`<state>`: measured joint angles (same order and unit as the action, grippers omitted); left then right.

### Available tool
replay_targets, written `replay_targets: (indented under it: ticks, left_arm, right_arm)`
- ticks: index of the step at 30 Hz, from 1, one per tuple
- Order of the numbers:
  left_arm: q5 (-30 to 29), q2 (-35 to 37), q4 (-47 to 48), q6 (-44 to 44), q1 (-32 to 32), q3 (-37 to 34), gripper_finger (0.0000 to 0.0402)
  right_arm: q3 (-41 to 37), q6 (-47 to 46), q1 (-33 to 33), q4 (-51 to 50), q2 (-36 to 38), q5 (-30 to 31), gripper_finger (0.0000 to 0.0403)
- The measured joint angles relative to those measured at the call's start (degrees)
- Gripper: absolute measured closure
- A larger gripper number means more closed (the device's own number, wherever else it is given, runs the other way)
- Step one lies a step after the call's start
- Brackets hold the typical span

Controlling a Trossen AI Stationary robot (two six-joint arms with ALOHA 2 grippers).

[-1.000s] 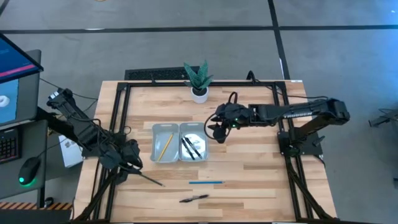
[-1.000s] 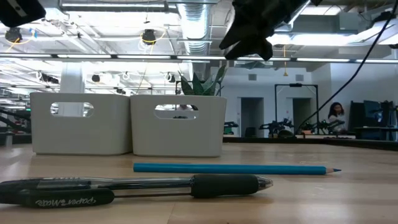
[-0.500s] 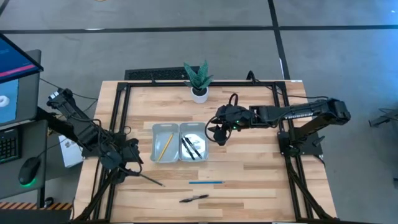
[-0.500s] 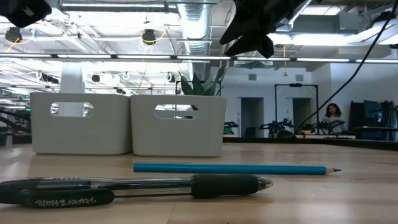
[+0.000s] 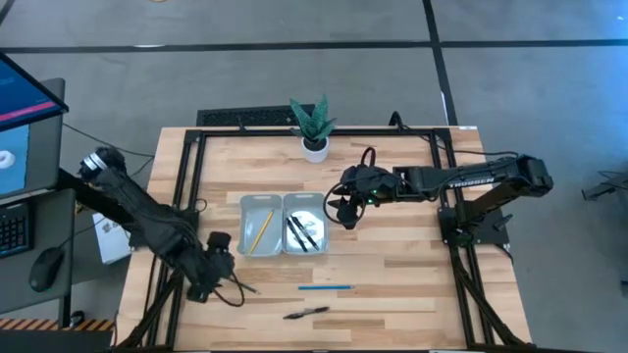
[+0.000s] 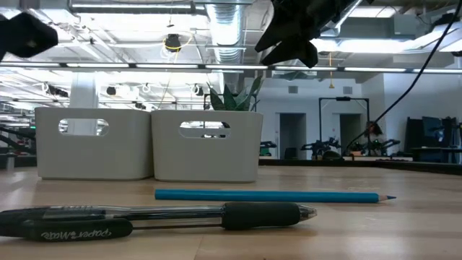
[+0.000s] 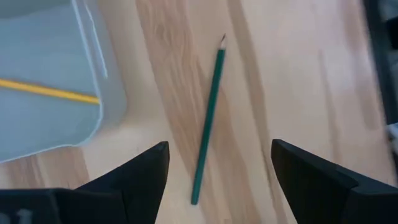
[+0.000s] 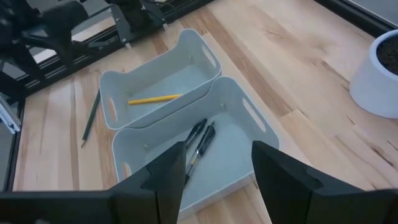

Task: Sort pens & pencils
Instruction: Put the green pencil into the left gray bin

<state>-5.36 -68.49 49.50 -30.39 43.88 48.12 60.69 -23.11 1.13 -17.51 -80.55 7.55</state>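
- Left wrist view is showing the left gripper point(image 7: 214, 174) hovering spread over the dark pencil point(image 7: 207, 121), lying beside the pencil tray point(image 7: 93, 118).
- Thin pencil is likely rolling if pinched off-centre.
- Right gripper point(image 5: 340, 209) is waiting spread beside the pen tray point(image 5: 319, 201).

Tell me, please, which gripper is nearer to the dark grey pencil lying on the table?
The left gripper is nearer: it hangs open right over the dark grey pencil, which lies between its fingers in the left wrist view. The right gripper is open too, by the pen tray's far side.
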Motion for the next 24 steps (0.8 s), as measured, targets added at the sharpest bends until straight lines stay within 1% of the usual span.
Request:
replay_targets:
  ticks: [4, 9, 13, 17, 19, 24]
  left_arm:
    - [-0.24, -5.08, 1.44, -0.67, 0.43, 0.00, 0.0129]
    - [1.84, -11.26, 1.94, -1.29, 0.56, 0.00, 0.0129]
    - [1.16, -15.04, 1.87, -1.81, 0.59, 0.00, 0.0129]
    - [-2.26, -16.06, 1.88, -2.43, 0.56, -0.02, 0.0129]
    - [-2.91, -15.89, 0.66, -3.12, 0.54, -0.57, 0.0129]
    - [0.15, -15.89, -0.12, -1.13, 0.54, -0.76, 0.0129]
  right_arm:
    - [0.00, 0.00, 0.00, -0.01, 0.00, 0.00, 0.0198]
    - [0.00, 0.02, 0.00, -0.01, 0.00, 0.00, 0.0198]
    - [0.00, 0.02, 0.00, 0.00, 0.00, 0.00, 0.0198]
    - [0.00, 0.02, 0.02, 0.01, 0.00, 0.00, 0.0198]
    - [0.00, 0.02, 0.02, 0.01, 0.00, 0.00, 0.0198]
    - [0.00, -0.32, 0.02, 0.01, 0.00, 0.00, 0.0198]
